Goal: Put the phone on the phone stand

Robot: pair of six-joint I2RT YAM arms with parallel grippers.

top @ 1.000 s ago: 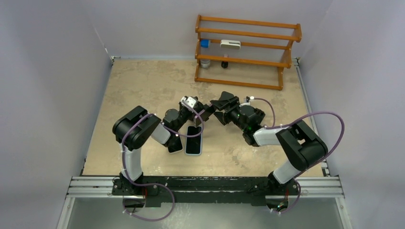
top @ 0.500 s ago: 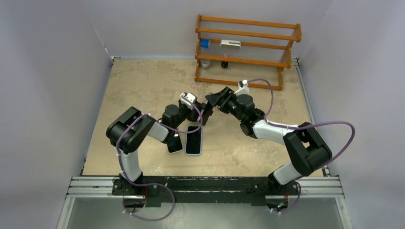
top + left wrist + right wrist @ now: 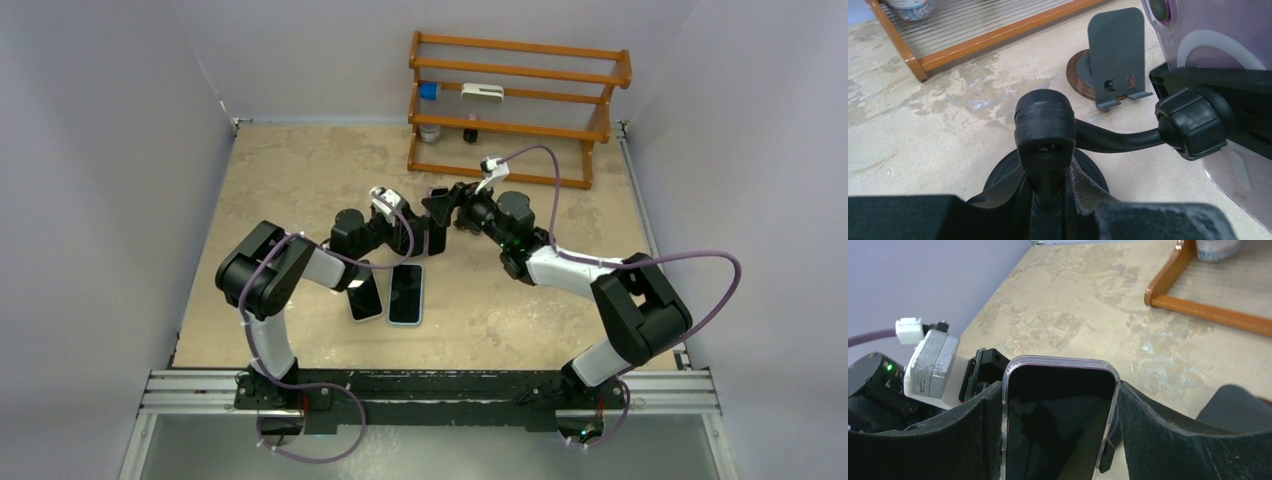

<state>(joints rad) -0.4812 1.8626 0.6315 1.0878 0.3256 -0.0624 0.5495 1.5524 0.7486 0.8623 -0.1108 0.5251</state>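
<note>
The phone (image 3: 1058, 405), dark-screened in a clear case, stands upright between the fingers of my right gripper (image 3: 1060, 412), which is shut on its two long edges. In the left wrist view the phone's purple back (image 3: 1220, 30) rests against the black head (image 3: 1193, 122) of the black phone stand (image 3: 1045, 120). My left gripper (image 3: 1048, 192) is shut on the stand's upright stem, above its round base (image 3: 1000, 175). From the top camera both grippers meet mid-table, left (image 3: 410, 232) and right (image 3: 440, 207).
Two other phones (image 3: 365, 298) (image 3: 406, 294) lie flat on the table near the left arm. A grey stand on a round wooden base (image 3: 1115, 55) stands just beyond. The wooden rack (image 3: 515, 105) with small items is at the back.
My right gripper has carried the phone farther back until it meets the stand's head. My left gripper has stayed almost in place with the stand.
</note>
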